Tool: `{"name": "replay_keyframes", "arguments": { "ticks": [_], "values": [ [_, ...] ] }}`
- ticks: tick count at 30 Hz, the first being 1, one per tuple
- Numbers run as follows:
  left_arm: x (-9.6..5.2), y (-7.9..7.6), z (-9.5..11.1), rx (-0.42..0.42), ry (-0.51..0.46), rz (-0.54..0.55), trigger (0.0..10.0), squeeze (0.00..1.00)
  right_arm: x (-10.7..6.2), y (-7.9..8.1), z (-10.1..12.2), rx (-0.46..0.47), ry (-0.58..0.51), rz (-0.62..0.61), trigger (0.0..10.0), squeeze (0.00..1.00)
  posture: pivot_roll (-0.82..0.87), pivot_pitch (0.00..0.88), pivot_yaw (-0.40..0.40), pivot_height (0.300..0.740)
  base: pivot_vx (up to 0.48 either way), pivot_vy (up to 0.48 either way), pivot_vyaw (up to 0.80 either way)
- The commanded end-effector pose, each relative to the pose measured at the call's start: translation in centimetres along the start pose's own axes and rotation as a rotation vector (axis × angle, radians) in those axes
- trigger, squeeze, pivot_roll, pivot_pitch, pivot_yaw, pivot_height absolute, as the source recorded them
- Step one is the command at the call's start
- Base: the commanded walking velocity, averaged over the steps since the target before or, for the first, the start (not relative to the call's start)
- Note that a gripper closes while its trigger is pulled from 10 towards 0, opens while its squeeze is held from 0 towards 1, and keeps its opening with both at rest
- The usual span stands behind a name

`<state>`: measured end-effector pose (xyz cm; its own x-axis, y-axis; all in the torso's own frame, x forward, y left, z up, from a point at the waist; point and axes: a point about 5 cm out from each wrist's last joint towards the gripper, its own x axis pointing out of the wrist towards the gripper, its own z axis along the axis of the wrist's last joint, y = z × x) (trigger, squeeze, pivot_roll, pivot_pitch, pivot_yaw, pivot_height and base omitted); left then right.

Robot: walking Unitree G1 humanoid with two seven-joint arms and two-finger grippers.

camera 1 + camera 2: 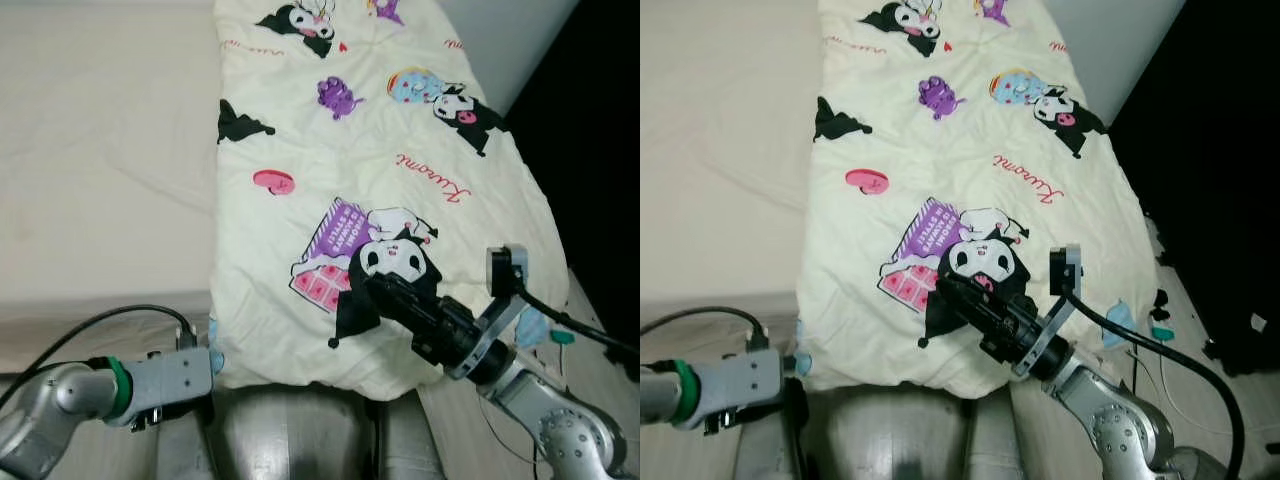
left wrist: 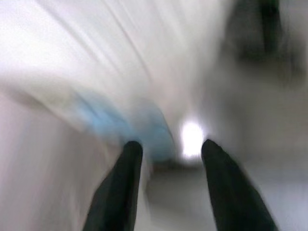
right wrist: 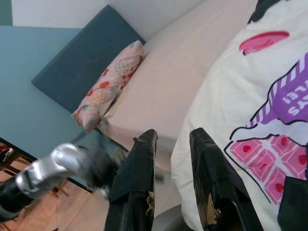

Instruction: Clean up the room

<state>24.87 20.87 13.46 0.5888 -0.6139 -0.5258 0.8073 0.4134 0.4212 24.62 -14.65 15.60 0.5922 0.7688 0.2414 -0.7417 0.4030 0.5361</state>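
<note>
1. While the cartoon-print blanket [image 1: 370, 190] lies spread over the bed [image 1: 100, 150], its near edge hangs off the bed's long side.
2. Right gripper [image 1: 372, 285] hovers above the blanket's near part, fingers parted, grasping nothing.
3. Left gripper [image 2: 168, 149], fingers apart, sits low by the blanket's near left corner; its wrist view is blurred.
4. A patterned pillow [image 3: 108, 86] rests against the blue headboard [image 3: 82, 62].

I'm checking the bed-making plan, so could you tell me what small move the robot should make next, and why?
Probably lower the right gripper onto the cartoon-print blanket and close on its near edge. Its fingers are open above the fabric, which hangs over the bed's long side, while the left gripper sits open at the blanket's left corner.
</note>
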Motion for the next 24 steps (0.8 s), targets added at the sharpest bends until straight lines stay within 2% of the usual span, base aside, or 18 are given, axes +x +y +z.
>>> {"name": "replay_keyframes", "arguments": {
  "ticks": [1,2,4,5,6,8,9,10,11,12,13,14,15,18,21,22,24],
  "values": [
    [-0.2,-0.1,0.7,-0.053,-0.054,-0.018,10.0,0.0,-0.3,-0.2,-0.1,0.013,0.004,-0.023,10.0,0.0,0.01,0.158,-0.031,0.53,0.0,0.0,0.0],
    [-0.1,1.2,4.6,-0.203,-0.352,0.047,10.0,0.0,-0.1,-0.5,-0.2,-0.002,-0.015,-0.056,10.0,0.0,0.0,0.157,-0.035,0.53,0.0,0.0,0.0],
    [-0.1,1.2,4.6,-0.203,-0.352,0.047,10.0,0.0,-0.1,-0.5,-0.2,-0.002,-0.015,-0.056,10.0,0.0,0.0,0.157,-0.035,0.53,0.0,0.0,0.0],
    [0.2,1.6,6.0,-0.232,-0.448,0.071,10.0,0.0,-0.1,-0.9,-0.1,-0.015,-0.032,-0.085,10.0,0.0,0.0,0.155,-0.038,0.53,0.0,0.0,0.0],
    [0.7,1.8,7.0,-0.248,-0.503,0.1,10.0,0.0,0.0,-1.2,0.0,-0.03,-0.051,-0.115,10.0,0.0,0.0,0.155,-0.038,0.53,0.0,0.0,0.0],
    [3.3,1.9,7.6,-0.188,-0.476,0.213,10.0,0.0,0.1,-2.2,0.6,-0.092,-0.104,-0.218,10.0,0.0,0.0,0.154,-0.038,0.53,0.0,0.0,0.0],
    [5.0,2.0,7.2,-0.171,-0.416,0.285,10.0,0.0,0.2,-2.9,1.1,-0.142,-0.135,-0.289,10.0,0.0,-0.02,0.152,-0.036,0.53,0.0,0.0,0.0],
    [5.0,2.0,7.2,-0.171,-0.416,0.285,10.0,0.0,0.2,-2.9,1.1,-0.142,-0.135,-0.289,10.0,0.0,-0.02,0.152,-0.036,0.53,0.0,0.0,0.0],
    [6.5,2.0,6.9,-0.143,-0.362,0.363,10.0,0.0,0.2,-3.4,1.5,-0.176,-0.165,-0.349,10.0,0.0,-0.02,0.152,-0.036,0.53,0.0,0.0,0.0],
    [7.3,2.0,6.7,-0.127,-0.33,0.408,10.0,0.0,0.2,-3.7,1.8,-0.194,-0.184,-0.383,10.0,0.0,-0.02,0.152,-0.036,0.53,0.0,0.0,0.0],
    [8.5,1.7,6.2,-0.117,-0.284,0.45,10.0,0.0,-0.1,-4.2,2.4,-0.26,-0.197,-0.453,10.0,0.0,-0.03,0.149,-0.035,0.53,0.0,0.0,0.0],
    [8.5,1.7,6.2,-0.117,-0.284,0.45,10.0,0.0,-0.1,-4.2,2.4,-0.26,-0.197,-0.453,10.0,0.0,-0.03,0.149,-0.035,0.53,0.0,0.0,0.0],
    [9.9,1.1,5.2,-0.143,-0.23,0.475,10.0,0.0,-0.6,-4.8,3.0,-0.347,-0.21,-0.539,10.0,0.0,-0.04,0.15,-0.034,0.53,0.0,0.0,0.0],
    [10.3,0.3,4.1,-0.178,-0.19,0.454,10.0,0.0,-1.1,-5.1,3.3,-0.383,-0.216,-0.583,10.0,0.0,-0.04,0.15,-0.034,0.53,0.0,0.0,0.0],
    [9.9,0.0,2.9,-0.157,-0.148,0.443,10.0,0.0,-1.3,-5.4,3.2,-0.387,-0.213,-0.596,10.0,0.0,-0.04,0.15,-0.034,0.53,0.0,0.0,0.0],
    [8.5,-0.3,0.7,-0.121,-0.081,0.427,10.0,0.0,-1.5,-5.7,3.0,-0.389,-0.209,-0.612,10.0,0.0,-0.02,0.152,-0.035,0.53,0.0,0.0,0.0],
    [7.1,-0.7,-0.9,-0.114,-0.043,0.393,10.0,0.0,-1.6,-5.9,2.7,-0.389,-0.205,-0.623,10.0,0.0,-0.02,0.151,-0.034,0.53,0.0,0.0,0.0]
  ]
}}
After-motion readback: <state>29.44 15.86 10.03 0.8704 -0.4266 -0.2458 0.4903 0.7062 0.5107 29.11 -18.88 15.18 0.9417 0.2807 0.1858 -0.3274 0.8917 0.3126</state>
